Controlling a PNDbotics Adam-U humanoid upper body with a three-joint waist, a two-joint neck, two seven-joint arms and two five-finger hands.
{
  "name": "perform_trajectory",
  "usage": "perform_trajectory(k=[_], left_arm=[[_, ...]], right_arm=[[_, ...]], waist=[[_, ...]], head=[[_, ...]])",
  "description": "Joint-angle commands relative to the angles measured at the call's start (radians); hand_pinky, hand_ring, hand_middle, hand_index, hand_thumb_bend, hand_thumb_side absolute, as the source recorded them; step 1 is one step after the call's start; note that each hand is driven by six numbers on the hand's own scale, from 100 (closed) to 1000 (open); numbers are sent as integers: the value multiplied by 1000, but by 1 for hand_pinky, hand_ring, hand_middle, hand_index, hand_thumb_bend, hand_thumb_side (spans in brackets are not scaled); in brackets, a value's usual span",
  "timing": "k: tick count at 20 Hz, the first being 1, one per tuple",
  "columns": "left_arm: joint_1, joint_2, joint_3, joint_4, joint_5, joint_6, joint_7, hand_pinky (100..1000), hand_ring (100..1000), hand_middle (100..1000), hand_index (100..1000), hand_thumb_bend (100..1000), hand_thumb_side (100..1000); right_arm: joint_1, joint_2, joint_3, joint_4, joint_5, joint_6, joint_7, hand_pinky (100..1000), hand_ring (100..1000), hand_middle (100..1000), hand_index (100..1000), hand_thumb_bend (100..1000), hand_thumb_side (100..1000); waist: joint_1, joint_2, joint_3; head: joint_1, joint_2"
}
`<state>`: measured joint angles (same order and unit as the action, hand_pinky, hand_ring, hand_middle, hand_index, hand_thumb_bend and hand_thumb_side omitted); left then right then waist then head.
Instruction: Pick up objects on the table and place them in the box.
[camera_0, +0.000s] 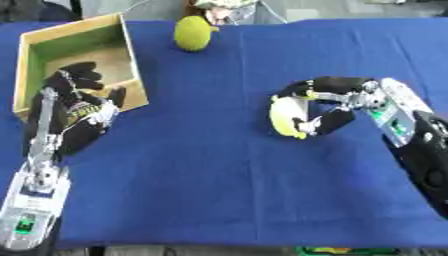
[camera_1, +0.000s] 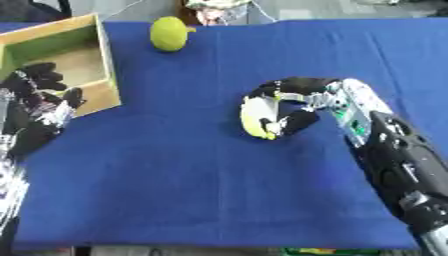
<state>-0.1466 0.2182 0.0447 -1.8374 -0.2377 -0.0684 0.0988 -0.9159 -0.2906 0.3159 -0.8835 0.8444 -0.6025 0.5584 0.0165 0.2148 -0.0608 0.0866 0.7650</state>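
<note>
Your right arm enters from the right side and reaches toward the middle of the desk, which is covered with a blue cloth. Your right hand lies low over the cloth, with its black fingers arched over the top of a yellow-green rounded object and the thumb curled in from below. The fingers are curled round that object and hold it.

The yellow-green rounded object sits at mid-desk, right of centre, well apart from the box. It rests on the cloth.

Your left hand shows at the left, raised with its fingers relaxed and pointing away from you, overlapping the near wall of the open wooden box with green inner walls. It holds nothing.

A yellow-green rounded fruit-shaped object rests on the cloth near the far edge, just beside the box's right wall.
</note>
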Motion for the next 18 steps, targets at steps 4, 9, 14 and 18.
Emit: perform_trajectory(k=[4, 9, 14, 18], left_arm=[[-11, 14, 0, -13, 3, -1, -2, 504, 625, 602, 769, 484, 368], [-10, 14, 0, -13, 3, -1, -1, 504, 625, 602, 769, 482, 368], [-11, 13, 0, -14, 3, -2, -2, 505, 625, 602, 769, 481, 368], [-13, 14, 0, -16, 4, -2, -1, 505, 625, 602, 769, 480, 368]], right_arm=[[-10, -3, -3, 19, 54, -106, 93, 830, 837, 760, 884, 100, 408], [-11, -5, -9, 3, 46, -107, 34, 737, 645, 498, 625, 100, 107], [-17, -12, -4, -42, 9, -110, -114, 701, 568, 289, 332, 100, 100], [-30, -29, 10, -95, -48, -111, -182, 697, 560, 248, 276, 100, 100]], waist=[[1, -14, 0], [0, -14, 0], [-1, -14, 1], [-1, -14, 5]], head=[[0, 5], [1, 5], [1, 5], [0, 5]])
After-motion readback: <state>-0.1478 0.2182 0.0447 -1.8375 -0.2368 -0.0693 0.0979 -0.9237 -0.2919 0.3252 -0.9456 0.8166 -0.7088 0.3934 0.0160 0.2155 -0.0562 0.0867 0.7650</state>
